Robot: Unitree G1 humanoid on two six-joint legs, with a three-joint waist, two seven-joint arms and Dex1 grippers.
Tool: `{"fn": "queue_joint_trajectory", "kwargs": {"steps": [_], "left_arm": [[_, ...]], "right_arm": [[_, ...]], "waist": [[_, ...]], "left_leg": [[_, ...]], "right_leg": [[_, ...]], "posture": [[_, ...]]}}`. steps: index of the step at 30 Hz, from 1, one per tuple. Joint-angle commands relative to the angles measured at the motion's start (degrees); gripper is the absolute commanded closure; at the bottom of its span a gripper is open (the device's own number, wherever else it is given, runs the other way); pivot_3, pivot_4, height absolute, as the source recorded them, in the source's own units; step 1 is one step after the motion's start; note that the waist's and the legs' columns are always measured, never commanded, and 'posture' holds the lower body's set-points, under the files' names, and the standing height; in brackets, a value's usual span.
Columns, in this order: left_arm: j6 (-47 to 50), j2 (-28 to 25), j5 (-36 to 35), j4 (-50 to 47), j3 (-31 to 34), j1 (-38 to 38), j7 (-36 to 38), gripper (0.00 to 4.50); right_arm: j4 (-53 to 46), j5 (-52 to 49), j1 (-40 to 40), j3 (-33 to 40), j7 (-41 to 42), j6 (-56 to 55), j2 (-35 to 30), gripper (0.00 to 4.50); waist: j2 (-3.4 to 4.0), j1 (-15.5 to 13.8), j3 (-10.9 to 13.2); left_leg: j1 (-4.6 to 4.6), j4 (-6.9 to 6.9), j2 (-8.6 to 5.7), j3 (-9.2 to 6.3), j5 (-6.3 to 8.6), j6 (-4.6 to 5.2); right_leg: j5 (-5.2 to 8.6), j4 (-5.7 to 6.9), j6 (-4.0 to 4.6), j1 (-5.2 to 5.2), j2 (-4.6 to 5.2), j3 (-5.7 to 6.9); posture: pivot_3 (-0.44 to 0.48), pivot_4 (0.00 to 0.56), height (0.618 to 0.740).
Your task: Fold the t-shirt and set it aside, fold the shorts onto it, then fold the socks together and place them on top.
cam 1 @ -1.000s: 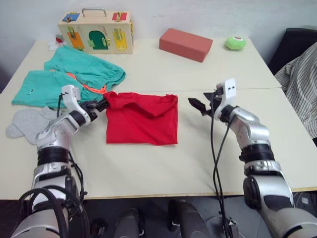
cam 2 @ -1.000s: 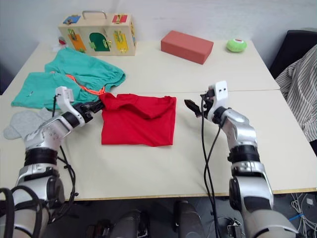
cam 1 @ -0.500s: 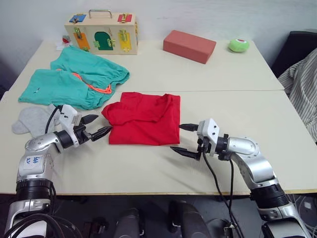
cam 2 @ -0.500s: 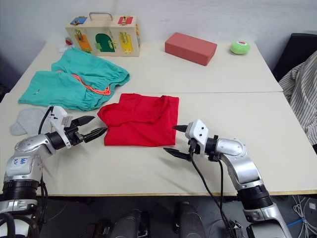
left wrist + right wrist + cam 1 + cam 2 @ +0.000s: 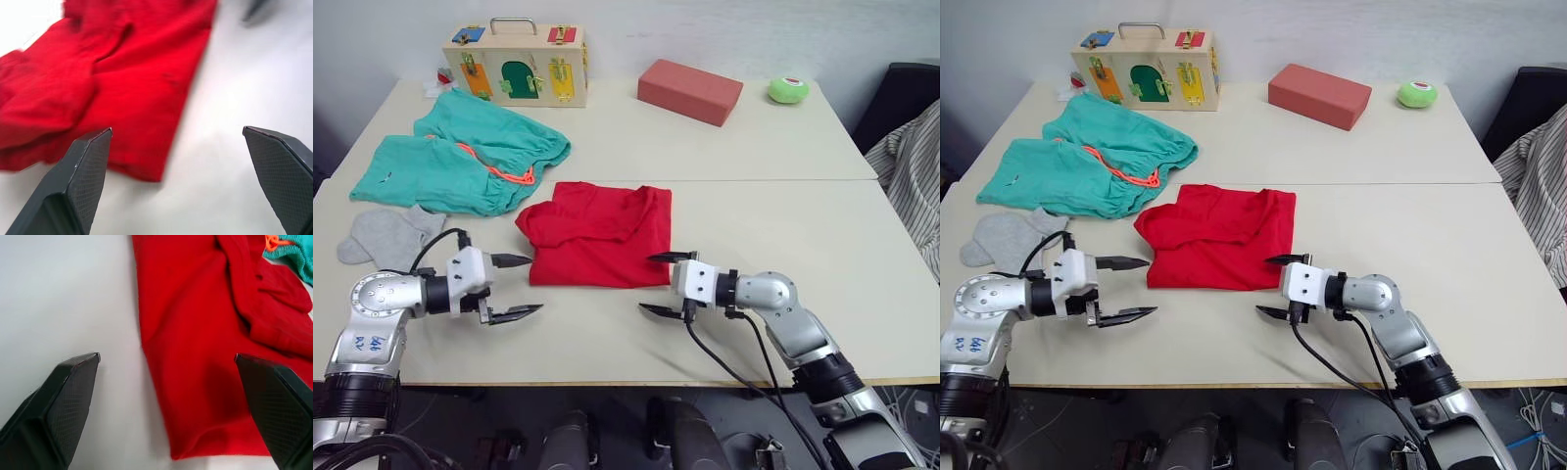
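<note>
The red t-shirt (image 5: pixel 598 233) lies folded into a rough rectangle at the table's middle. Behind it on the left the teal shorts (image 5: pixel 460 157) lie spread out with their orange drawstring (image 5: pixel 501 173) showing. Light grey socks (image 5: pixel 386 236) rest near the left edge. My left gripper (image 5: pixel 516 286) is open, low over the table just off the shirt's front left corner. My right gripper (image 5: pixel 658 284) is open too, at the shirt's front right corner. Both wrist views look along open fingers (image 5: pixel 84 181) at the red cloth (image 5: pixel 205 352).
A wooden latch box (image 5: pixel 516 65), a salmon-red block (image 5: pixel 690 90) and a green ball (image 5: pixel 788 90) stand along the far edge. Striped grey-white fabric (image 5: pixel 913 176) hangs over a dark chair (image 5: pixel 901 88) at the right. A seam joins the two tables (image 5: pixel 783 178).
Both grippers have come down from the shirt's far corners to its near corners. The shirt's near edge still lies about where it did.
</note>
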State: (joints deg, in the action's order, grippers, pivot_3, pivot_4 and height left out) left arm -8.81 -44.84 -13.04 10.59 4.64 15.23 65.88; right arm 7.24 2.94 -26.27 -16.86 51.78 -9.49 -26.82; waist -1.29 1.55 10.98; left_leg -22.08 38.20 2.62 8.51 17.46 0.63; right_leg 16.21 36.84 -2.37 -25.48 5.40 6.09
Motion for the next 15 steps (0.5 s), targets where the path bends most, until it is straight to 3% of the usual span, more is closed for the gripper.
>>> {"fn": "queue_joint_trajectory", "kwargs": {"steps": [1,2,5,14,15], "left_arm": [[-5.4,1.3,6.5,4.8,-2.9,3.1,-4.5,0.01],[-6.2,1.6,8.1,6.4,-4.0,4.1,-5.2,0.0],[-7.6,2.1,11.8,11.4,-6.5,7.2,-7.3,0.65],[-5.9,2.4,12.3,16.7,-10.0,10.8,-5.7,3.39],[-5.8,2.2,11.8,16.0,-10.0,10.4,-5.1,3.7]], "right_arm": [[2.6,3.8,-1.8,-1.0,-3.4,-2.6,0.9,0.18],[3.4,4.6,-2.3,-1.3,-3.9,-2.9,0.9,0.37],[5.2,6.1,-3.3,-1.7,-4.6,-3.2,0.5,1.28],[5.0,4.6,-1.4,-1.5,-1.5,-1.8,-1.9,4.43],[4.4,4.3,-1.0,-1.5,-1.2,-1.5,-2.1,4.5]], "waist": [[-0.02,0.0,0.0],[-0.06,0.0,0.0],[-0.09,0.0,-0.1],[-0.05,0.0,-0.1],[-0.03,0.0,-0.2]], "left_leg": [[0.02,0.0,0.0,0.0,0.0,0.01],[0.01,0.02,0.01,0.0,-0.01,0.02],[0.09,0.03,-0.01,0.01,-0.05,0.06],[0.96,-0.13,0.02,-0.06,0.1,0.22],[0.96,-0.12,0.03,-0.06,0.1,0.2]], "right_leg": [[0.0,0.02,0.0,0.01,0.0,-0.01],[0.0,0.03,0.0,0.01,-0.01,0.01],[0.0,0.11,0.0,0.05,0.02,0.01],[0.0,0.02,0.0,0.95,0.04,0.04],[0.0,0.03,0.01,0.95,0.04,0.04]], "posture": [[0.0,0.15,0.74],[0.0,0.15,0.74],[0.0,0.15,0.74],[0.0,0.15,0.74],[0.0,0.15,0.74]]}}
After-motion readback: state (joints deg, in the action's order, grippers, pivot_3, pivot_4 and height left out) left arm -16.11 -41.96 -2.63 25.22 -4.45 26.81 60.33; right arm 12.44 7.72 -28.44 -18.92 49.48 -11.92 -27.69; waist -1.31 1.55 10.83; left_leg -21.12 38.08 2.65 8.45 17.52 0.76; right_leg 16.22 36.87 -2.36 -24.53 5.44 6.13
